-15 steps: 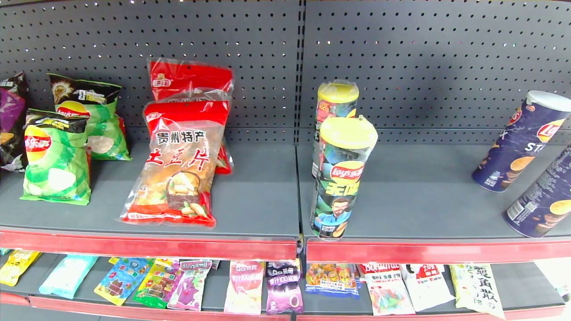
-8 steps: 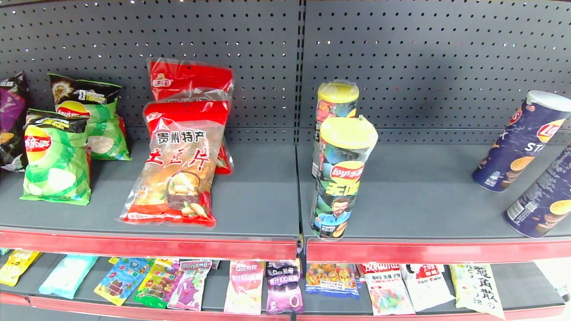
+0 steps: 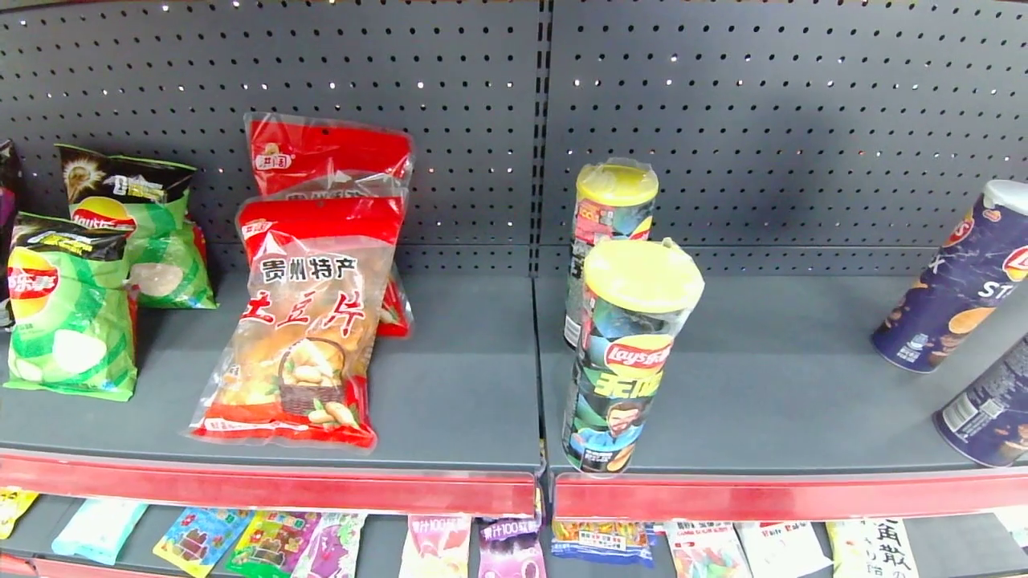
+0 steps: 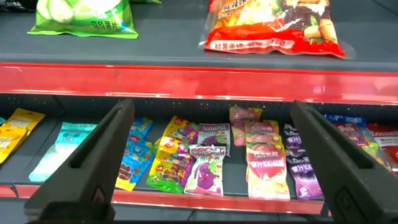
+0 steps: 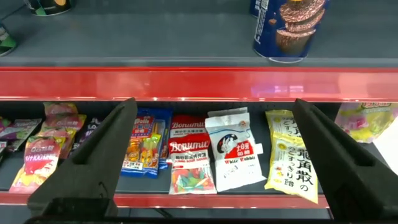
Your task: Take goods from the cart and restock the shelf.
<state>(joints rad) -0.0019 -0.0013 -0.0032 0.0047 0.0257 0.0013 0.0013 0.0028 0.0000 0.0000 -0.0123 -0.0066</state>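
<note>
The upper shelf [image 3: 450,377] carries two red potato-chip bags [image 3: 301,337], green chip bags [image 3: 68,309] at the left, two yellow-lidded cans [image 3: 626,353] in the middle and dark blue cans [image 3: 956,281] leaning at the right. My left gripper [image 4: 212,106] is open and holds nothing; it hangs before the lower shelf, below the red bag [image 4: 273,25] and a green bag [image 4: 84,15]. My right gripper [image 5: 215,102] is also open with nothing in it, in front of the lower shelf and below a blue can [image 5: 289,28].
A red price rail [image 3: 265,486] runs along the upper shelf's front edge. The lower shelf holds several flat candy packets [image 4: 205,168] and white and yellow sachets [image 5: 233,152]. A perforated grey back panel [image 3: 723,120] closes the shelf behind. Bare shelf lies between the yellow-lidded and blue cans.
The whole head picture has shifted, with the goods lower and larger, so the camera has moved. The goods themselves stand as before.
</note>
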